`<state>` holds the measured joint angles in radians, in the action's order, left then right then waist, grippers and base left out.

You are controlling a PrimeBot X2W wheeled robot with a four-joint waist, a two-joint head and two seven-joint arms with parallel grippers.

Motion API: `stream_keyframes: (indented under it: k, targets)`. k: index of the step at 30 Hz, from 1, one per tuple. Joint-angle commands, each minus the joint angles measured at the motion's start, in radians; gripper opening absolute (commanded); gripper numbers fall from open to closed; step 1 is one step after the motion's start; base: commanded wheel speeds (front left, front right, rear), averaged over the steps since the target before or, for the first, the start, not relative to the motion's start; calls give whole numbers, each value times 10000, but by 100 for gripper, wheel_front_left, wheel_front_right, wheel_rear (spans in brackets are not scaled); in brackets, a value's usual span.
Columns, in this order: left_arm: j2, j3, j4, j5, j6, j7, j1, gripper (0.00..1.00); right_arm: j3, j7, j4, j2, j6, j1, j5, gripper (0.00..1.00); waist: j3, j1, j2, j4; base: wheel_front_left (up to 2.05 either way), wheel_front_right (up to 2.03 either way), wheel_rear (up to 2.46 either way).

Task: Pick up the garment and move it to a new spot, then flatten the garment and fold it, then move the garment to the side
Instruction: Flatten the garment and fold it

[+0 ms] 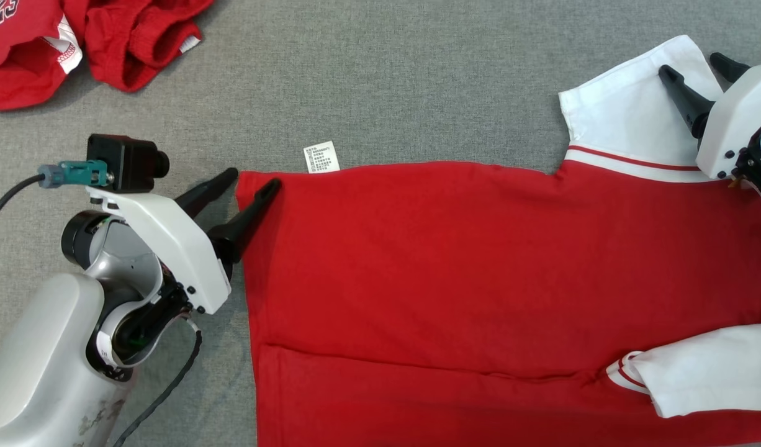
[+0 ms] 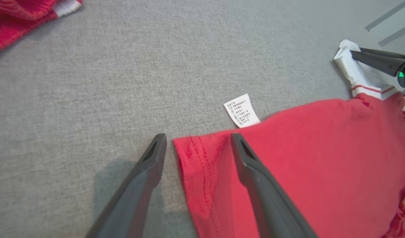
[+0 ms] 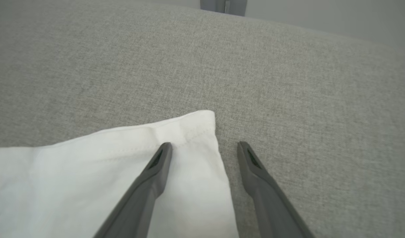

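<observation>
The garment (image 1: pixel 455 273) is a red shirt with white sleeves, spread flat on the grey cloth surface. Its hem corner (image 2: pixel 196 155) lies between the fingers of my left gripper (image 1: pixel 253 180) (image 2: pixel 197 138), which is open, one finger over the red cloth and one over the bare surface. A white care label (image 1: pixel 321 157) (image 2: pixel 242 110) sticks out at the shirt's far edge. My right gripper (image 1: pixel 697 68) (image 3: pixel 205 145) is open at the end of the far white sleeve (image 1: pixel 629 108) (image 3: pixel 123 172), one finger over the sleeve and one beside it.
Other red clothing (image 1: pixel 76 43) (image 2: pixel 20 16) lies bunched at the far left. A second white sleeve (image 1: pixel 709 369) lies folded in at the near right. Bare grey surface (image 1: pixel 387 81) stretches beyond the shirt.
</observation>
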<state>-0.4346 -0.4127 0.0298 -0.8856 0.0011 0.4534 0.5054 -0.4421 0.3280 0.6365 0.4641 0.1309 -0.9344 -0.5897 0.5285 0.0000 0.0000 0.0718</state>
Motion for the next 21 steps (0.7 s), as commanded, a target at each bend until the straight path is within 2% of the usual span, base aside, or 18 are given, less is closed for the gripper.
stream_keyframes:
  k: [1, 5, 6, 7, 8, 9, 14, 21]
  targets:
    - [-106, -25, -65, -80, 28, 63, -152, 100, -154, 74, 94, 65, -2, 4, -128, 100, 23, 0, 0, 5, 0, 0, 0]
    - [-64, -212, 85, -102, 43, 249, -280, 100, -545, 177, 16, 26, 3, -9, -290, 100, 112, 0, 0, -5, 0, 0, 0]
    - [-36, -278, 169, -98, -2, 305, -254, 100, -692, 137, -87, 4, 12, -7, -338, 86, 136, 0, 0, -10, 0, 0, 0]
    - [13, -328, 263, -94, -34, 290, -202, 53, -715, -35, -161, 3, 10, -51, -431, 0, 160, 0, 0, -18, 0, 0, 0]
    - [83, -329, 356, -95, -78, 208, -121, 24, -746, -143, -210, 4, 10, -83, -548, 0, 171, 0, 0, -27, 0, 0, 0]
    - [112, -340, 439, -48, -114, 144, -26, 0, -804, -248, -251, 43, 9, -114, -613, 0, 169, 0, 0, -40, 0, 0, 0]
    - [166, -190, 605, 19, -307, -330, 117, 0, -811, -1272, -733, 295, -2, -51, -1076, 0, -146, 0, 0, -157, 0, 0, 0]
    - [-58, 184, 66, -182, -257, -899, -708, 0, -492, -2546, -2504, 952, -2, 1257, -2057, 0, -919, 0, 0, -488, 0, 0, 0]
